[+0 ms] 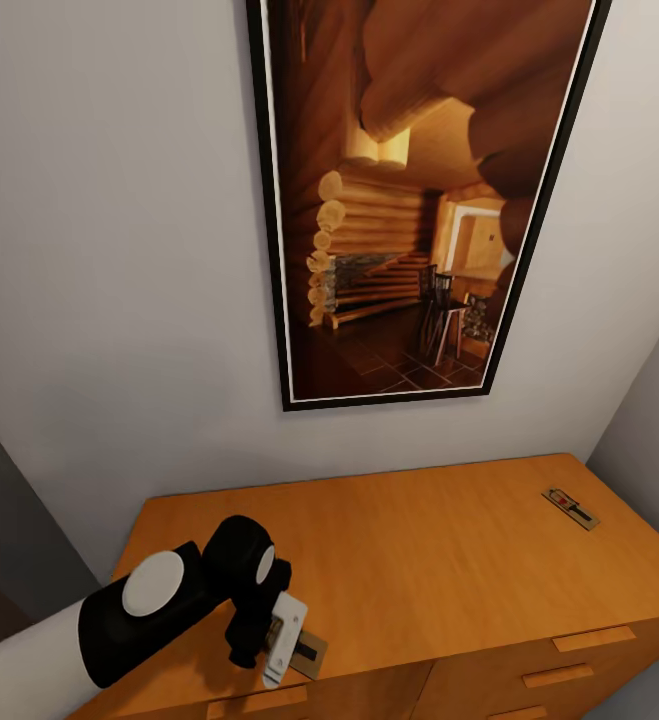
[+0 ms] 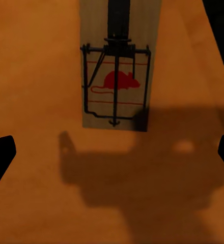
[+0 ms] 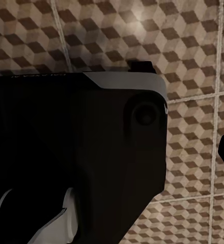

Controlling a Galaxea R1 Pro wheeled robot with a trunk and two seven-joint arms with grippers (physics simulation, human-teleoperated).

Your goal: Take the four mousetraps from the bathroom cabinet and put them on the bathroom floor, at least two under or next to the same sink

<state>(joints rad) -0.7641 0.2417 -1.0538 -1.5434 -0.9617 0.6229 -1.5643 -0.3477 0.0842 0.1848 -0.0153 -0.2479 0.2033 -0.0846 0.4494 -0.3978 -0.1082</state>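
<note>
Robot arm over the wooden cabinet point(image 1: 439, 560)
Left gripper point(image 2: 112, 152) hangs with fingers apart above one mousetrap point(image 2: 116, 76); another trap point(image 1: 570, 508) lies far off

No readable words or numbers appear anywhere but the small GALAXEA AI on the robot's black body. The one other sign is a red mouse silhouette with red outline lines, printed on the mousetrap point(image 2: 117, 81) at the upper centre of the left wrist view.

Under my left hand point(image 1: 281, 640) the cabinet point(image 1: 439, 560) top was smooth orange wood with a soft satin sheen. The near mousetrap point(image 2: 116, 71) was pale matt wood with dark metal wire. The bathroom floor point(image 3: 193, 51) tiles looked matt, cube-printed.
</note>
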